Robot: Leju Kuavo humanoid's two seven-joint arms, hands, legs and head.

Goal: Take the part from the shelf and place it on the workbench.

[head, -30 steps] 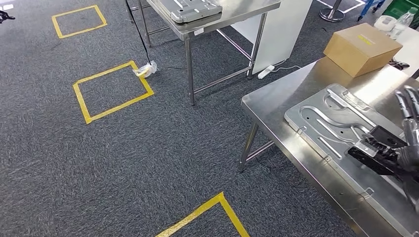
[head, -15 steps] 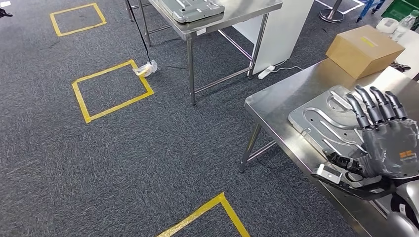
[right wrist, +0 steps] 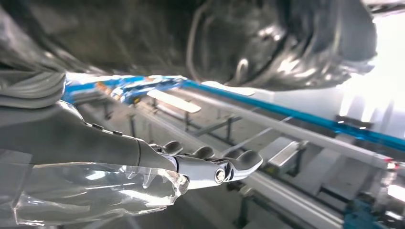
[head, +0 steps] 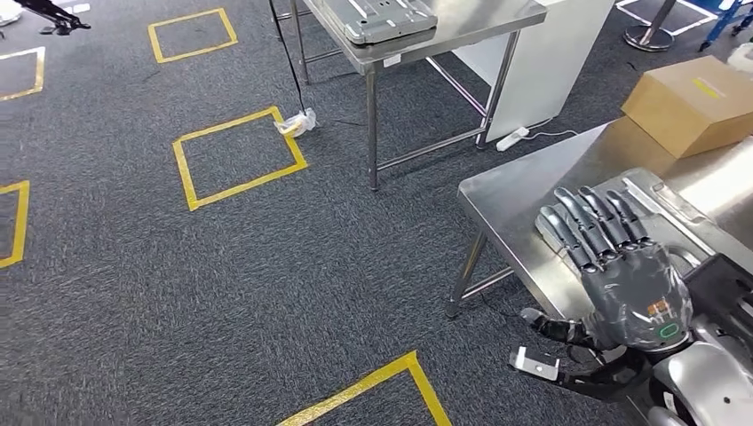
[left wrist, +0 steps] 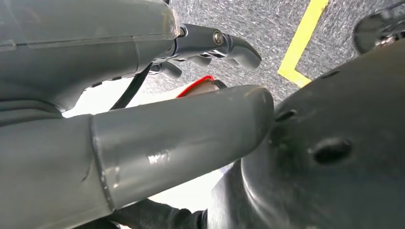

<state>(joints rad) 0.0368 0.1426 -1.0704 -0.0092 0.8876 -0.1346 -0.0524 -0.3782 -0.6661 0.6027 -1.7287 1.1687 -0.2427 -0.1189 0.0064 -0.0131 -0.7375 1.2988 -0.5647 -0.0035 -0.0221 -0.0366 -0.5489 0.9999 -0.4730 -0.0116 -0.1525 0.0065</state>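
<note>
The part (head: 661, 197), a flat stamped metal plate with raised ribs, lies on the steel workbench (head: 511, 197) at the right. My right hand (head: 622, 266) is spread flat over the plate's near end, back up, fingers pointing away, and holds nothing. I cannot tell whether it touches the plate. The right wrist view shows the same right hand (right wrist: 200, 167) with straight fingers and an empty palm. In the left wrist view my left hand (left wrist: 143, 119) hangs over the carpet, thumb and fingers apart, with nothing in it.
A cardboard box (head: 697, 102) stands at the workbench's far end. A second steel table (head: 462, 27) at the back carries a similar metal plate (head: 377, 18). Yellow tape squares (head: 235, 155) mark the grey carpet, and a white power strip (head: 515, 138) lies beside a white panel.
The camera has turned, shifting the whole scene to the right. My right hand has come in from the right edge and now lies spread over the plate's near end.
</note>
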